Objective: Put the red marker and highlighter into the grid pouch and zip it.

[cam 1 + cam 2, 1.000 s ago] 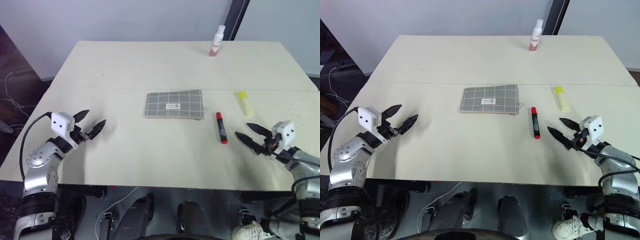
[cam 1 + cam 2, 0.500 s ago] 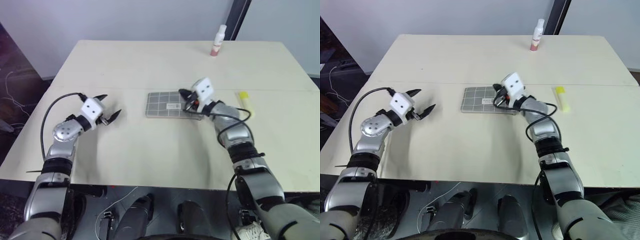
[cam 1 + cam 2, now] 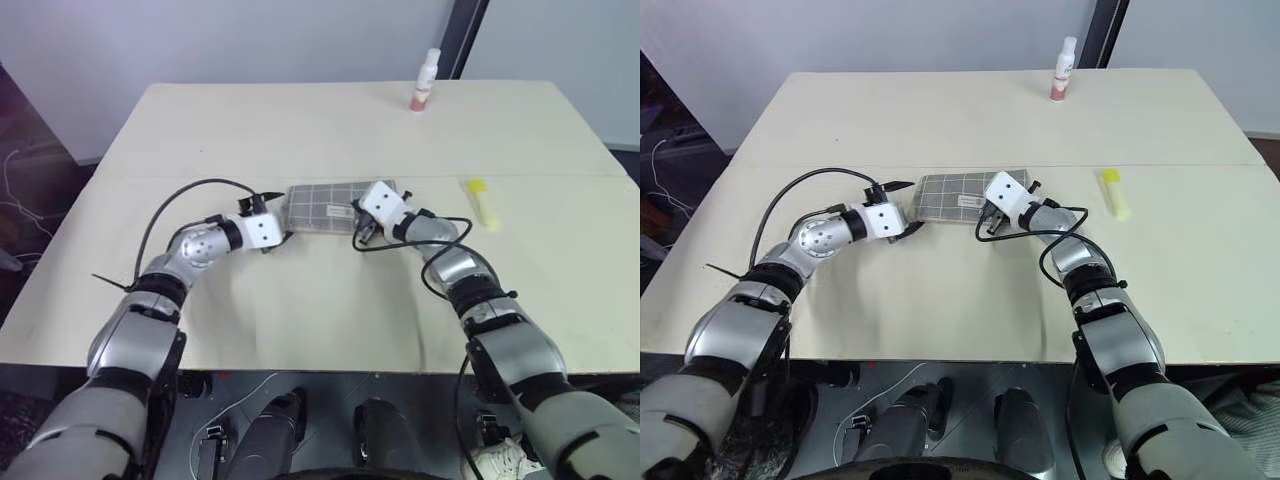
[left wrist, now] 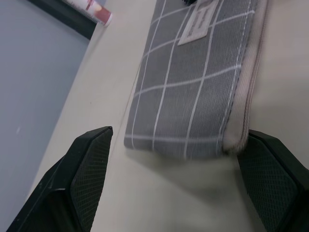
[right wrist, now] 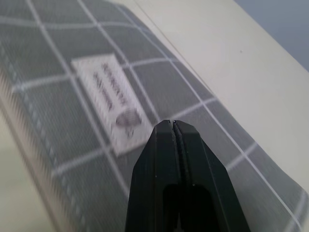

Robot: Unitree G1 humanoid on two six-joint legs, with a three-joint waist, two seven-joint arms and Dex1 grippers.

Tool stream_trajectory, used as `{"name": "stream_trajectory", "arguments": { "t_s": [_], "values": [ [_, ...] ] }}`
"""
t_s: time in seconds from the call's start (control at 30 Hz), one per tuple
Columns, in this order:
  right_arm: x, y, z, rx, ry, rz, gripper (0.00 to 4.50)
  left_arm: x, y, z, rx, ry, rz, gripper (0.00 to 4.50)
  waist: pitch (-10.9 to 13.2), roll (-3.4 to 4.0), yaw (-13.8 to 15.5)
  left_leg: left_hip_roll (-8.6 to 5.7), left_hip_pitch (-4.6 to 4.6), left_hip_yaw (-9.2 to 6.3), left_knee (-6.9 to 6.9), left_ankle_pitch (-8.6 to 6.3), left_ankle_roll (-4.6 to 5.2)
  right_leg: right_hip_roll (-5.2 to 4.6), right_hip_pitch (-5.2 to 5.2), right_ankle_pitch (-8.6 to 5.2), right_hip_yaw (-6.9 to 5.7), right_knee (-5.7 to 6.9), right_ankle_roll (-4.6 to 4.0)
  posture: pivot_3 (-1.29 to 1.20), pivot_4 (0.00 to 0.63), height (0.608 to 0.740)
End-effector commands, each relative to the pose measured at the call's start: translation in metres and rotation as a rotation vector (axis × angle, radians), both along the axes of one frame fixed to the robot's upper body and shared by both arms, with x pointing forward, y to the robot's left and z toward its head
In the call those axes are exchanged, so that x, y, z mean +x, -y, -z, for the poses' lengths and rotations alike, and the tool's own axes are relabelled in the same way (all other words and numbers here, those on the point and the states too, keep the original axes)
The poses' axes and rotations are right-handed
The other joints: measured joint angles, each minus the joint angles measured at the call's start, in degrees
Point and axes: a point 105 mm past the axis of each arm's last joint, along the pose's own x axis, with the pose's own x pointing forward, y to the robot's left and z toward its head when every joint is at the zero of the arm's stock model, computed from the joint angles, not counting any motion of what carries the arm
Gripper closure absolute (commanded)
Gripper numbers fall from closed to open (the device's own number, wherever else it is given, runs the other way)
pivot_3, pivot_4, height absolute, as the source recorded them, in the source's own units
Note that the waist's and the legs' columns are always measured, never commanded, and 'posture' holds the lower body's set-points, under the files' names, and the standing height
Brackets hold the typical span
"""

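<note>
On the cream table [image 3: 200, 130] nothing has gone into the grid pouch [image 3: 325, 205] yet: it lies flat at the middle, with no open mouth that I can make out, so my reading is that opening it, loading both pens and zipping all remain.

At its left end sits the left gripper [image 3: 278, 220], jaws spread wide. In the left wrist view its two fingers [image 4: 87, 164] straddle the pouch's short edge without pinching it, holding nothing.

Over the pouch's right part, the right gripper [image 3: 362, 236] is pressed fully shut. Its tips lie over the grid fabric beside the white label [image 5: 113, 104]; whether they pinch anything I cannot tell.

Farther right the yellow highlighter [image 3: 482, 202] lies loose, well apart from the pouch. I cannot pick out the red marker.
</note>
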Motion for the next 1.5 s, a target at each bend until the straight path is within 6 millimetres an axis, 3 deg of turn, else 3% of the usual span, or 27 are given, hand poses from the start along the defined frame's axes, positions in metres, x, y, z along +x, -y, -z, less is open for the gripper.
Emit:
{"name": "stream_trajectory", "arguments": {
  "t_s": [0.03, 0.07, 0.17, 0.37, 0.4, 0.57, 0.63, 0.77, 0.87, 1.07, 1.2, 1.37, 1.5],
  "values": [
    [0.000, 0.004, -0.015, 0.029, 0.050, 0.001, 4.43, 0.005, 0.001, 0.002, 0.000, -0.020, -0.031, 0.40, 0.0, 0.00, -0.4, 0.00, 0.01, 0.00, 0.00, 0.01, 0.00, 0.00, 0.01, 0.00, 0.00, 0.01, 0.00, 0.00, 0.150, 0.740],
    [-0.001, 0.004, -0.015, 0.030, 0.050, 0.000, 4.43, 0.005, 0.000, 0.003, -0.008, -0.033, -0.038, 0.40, 0.0, 0.00, -0.4, 0.00, 0.01, 0.00, 0.01, 0.03, 0.01, 0.00, 0.01, 0.00, 0.00, 0.02, 0.00, 0.00, 0.150, 0.740],
    [-0.003, 0.003, -0.017, 0.045, 0.053, -0.007, 4.50, 0.003, 0.003, 0.009, -0.010, -0.067, -0.030, 1.21, 0.0, 0.00, -0.4, 0.00, 0.03, 0.00, 0.05, 0.08, 0.03, 0.01, 0.05, 0.02, -0.01, 0.04, 0.01, 0.00, 0.150, 0.740],
    [-0.004, 0.000, -0.023, 0.082, 0.053, -0.012, 4.50, 0.000, 0.006, 0.010, -0.037, -0.097, -0.003, 4.33, 0.0, 0.00, -0.4, 0.00, 0.03, 0.00, 0.05, 0.15, 0.01, 0.01, 0.05, 0.07, -0.01, 0.04, 0.02, 0.00, 0.150, 0.740],
    [-0.004, -0.001, -0.023, 0.079, 0.054, -0.015, 4.50, -0.001, 0.006, 0.010, -0.046, -0.101, -0.001, 4.42, 0.0, 0.00, -0.4, -0.01, 0.03, 0.00, 0.05, 0.15, 0.01, 0.00, 0.05, 0.07, -0.01, 0.04, 0.02, 0.00, 0.150, 0.740],
    [-0.009, -0.007, -0.033, 0.166, 0.038, -0.059, 4.50, -0.002, 0.003, 0.003, -0.136, -0.122, 0.003, 4.42, 0.0, 0.00, -0.4, -0.01, 0.02, 0.00, 0.04, 0.15, 0.01, 0.00, 0.03, 0.07, -0.01, 0.04, 0.02, 0.00, 0.150, 0.740],
    [-0.014, -0.008, -0.042, 0.231, 0.028, -0.083, 3.63, -0.003, 0.000, -0.001, -0.167, -0.120, 0.005, 4.50, 0.0, 0.00, -0.5, -0.01, 0.02, -0.01, 0.04, 0.15, 0.01, -0.01, 0.02, 0.07, -0.01, 0.04, 0.02, 0.00, 0.150, 0.740],
    [-0.027, 0.010, -0.063, 0.312, 0.035, -0.072, 1.66, -0.008, -0.012, -0.013, -0.195, -0.060, 0.013, 4.50, 0.0, 0.00, -0.4, -0.01, -0.01, -0.01, 0.03, 0.15, 0.01, -0.01, -0.03, 0.07, 0.00, 0.04, 0.02, 0.00, 0.150, 0.740],
    [-0.047, 0.024, -0.059, 0.306, -0.022, -0.071, 0.09, -0.013, -0.025, -0.020, -0.247, -0.005, -0.038, 4.50, 0.0, 0.00, -0.4, -0.01, -0.04, -0.03, 0.03, 0.15, 0.02, -0.02, -0.05, 0.07, 0.02, 0.04, 0.01, 0.00, 0.150, 0.740],
    [-0.075, 0.047, -0.049, 0.319, -0.097, 0.002, 0.09, -0.034, -0.040, -0.020, -0.310, 0.051, -0.187, 4.50, 0.0, 0.01, -0.4, 0.01, -0.03, -0.04, -0.01, 0.14, 0.03, -0.03, -0.09, 0.08, 0.09, 0.04, -0.01, 0.00, 0.150, 0.740],
    [-0.091, 0.036, -0.031, 0.363, -0.189, -0.010, 0.09, -0.043, -0.049, -0.019, -0.363, 0.055, -0.313, 4.50, 0.0, 0.00, -0.2, 0.03, 0.01, -0.07, 0.01, 0.14, 0.02, 0.01, -0.08, 0.12, 0.11, 0.04, -0.09, 0.00, 0.150, 0.740],
    [-0.084, 0.022, -0.011, 0.352, -0.212, 0.077, 0.09, -0.050, -0.038, -0.020, -0.428, 0.017, -0.358, 4.50, 0.0, 0.00, -0.1, 0.02, 0.01, -0.06, 0.06, 0.15, 0.01, 0.00, -0.05, 0.13, 0.11, 0.04, -0.10, 0.00, 0.150, 0.740],
    [-0.071, 0.018, -0.009, 0.395, -0.187, 0.148, 0.09, -0.053, -0.032, -0.022, -0.451, -0.001, -0.366, 4.50, 0.0, 0.00, 0.0, 0.02, 0.01, -0.06, 0.06, 0.18, -0.01, 0.01, -0.05, 0.13, 0.10, 0.04, -0.10, 0.00, 0.150, 0.740]
  ]
}}
